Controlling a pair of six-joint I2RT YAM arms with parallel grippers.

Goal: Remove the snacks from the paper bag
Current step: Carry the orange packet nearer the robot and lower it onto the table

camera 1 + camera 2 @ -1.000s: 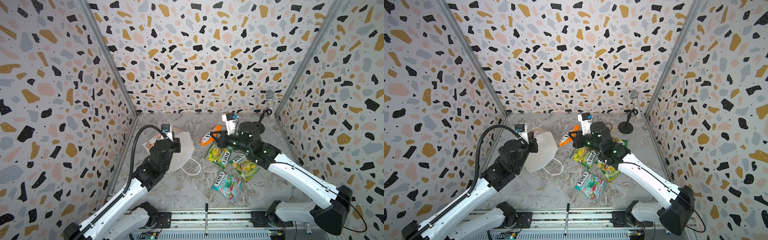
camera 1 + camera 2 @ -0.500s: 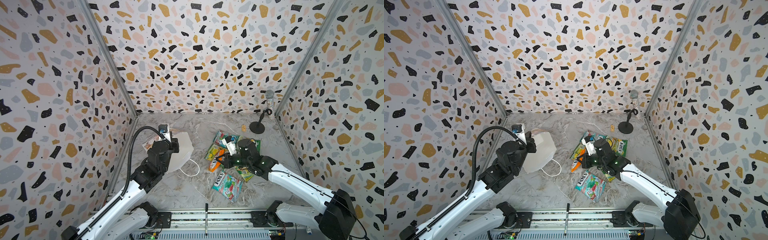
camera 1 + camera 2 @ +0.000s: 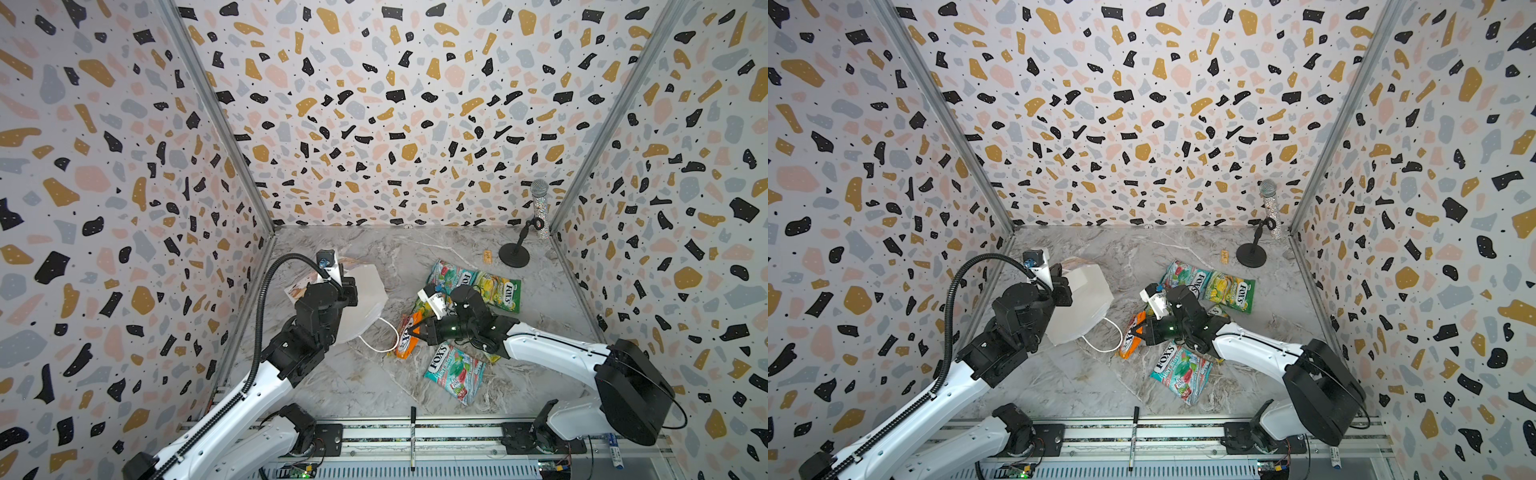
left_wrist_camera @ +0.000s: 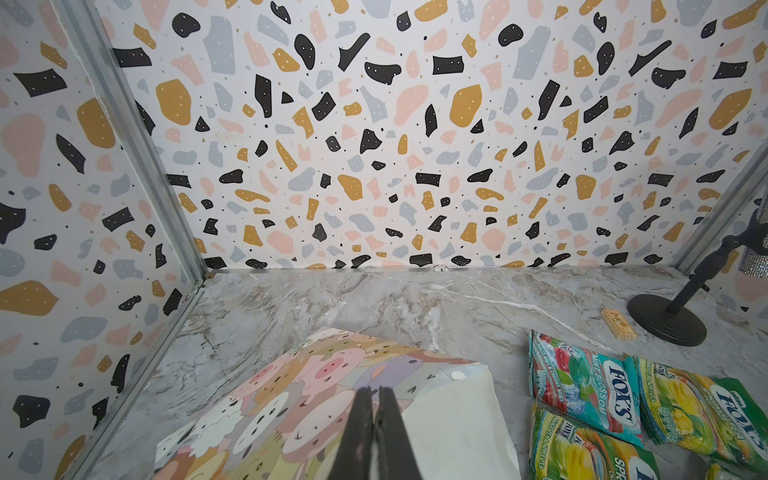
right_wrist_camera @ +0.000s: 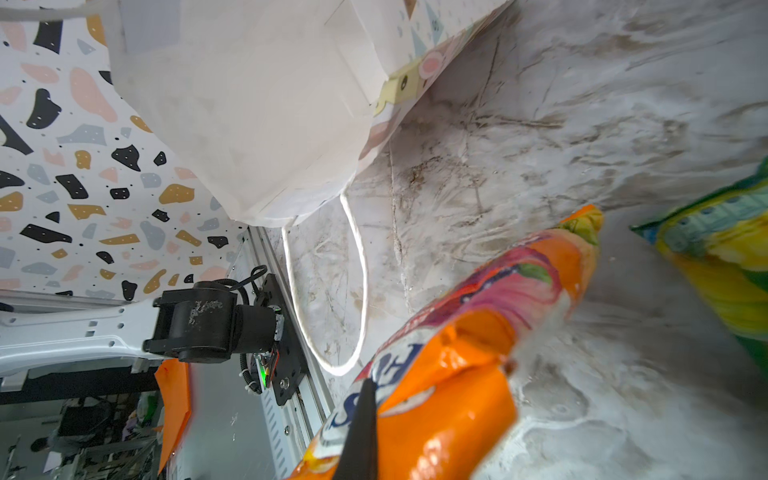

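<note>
If askew, orange packet point(image 3: 401, 345) front-to-back

The orange-pink packet point(image 5: 457, 353) in the right hand point(image 3: 409, 332) is gleaming; near that hand, a teal-red packet point(image 3: 455, 372) and a green-yellow packet point(image 3: 498, 291) are showing white FOX'S lettering. Beneath the left hand point(image 4: 375, 399), the white paper bag point(image 4: 291, 399) is showing pastel cartoon animals.

A staged robot-lab test booth: 3 terrazzo-print wall panels point(image 3: 374, 104) joined by grey metal corner posts point(image 3: 219, 116) enclose a grey marble-look tabletop point(image 3: 365, 386), with 2 white-and-black robot arms point(image 3: 232, 399) mounted on a metal rail point(image 3: 457, 432) along the near edge.
</note>
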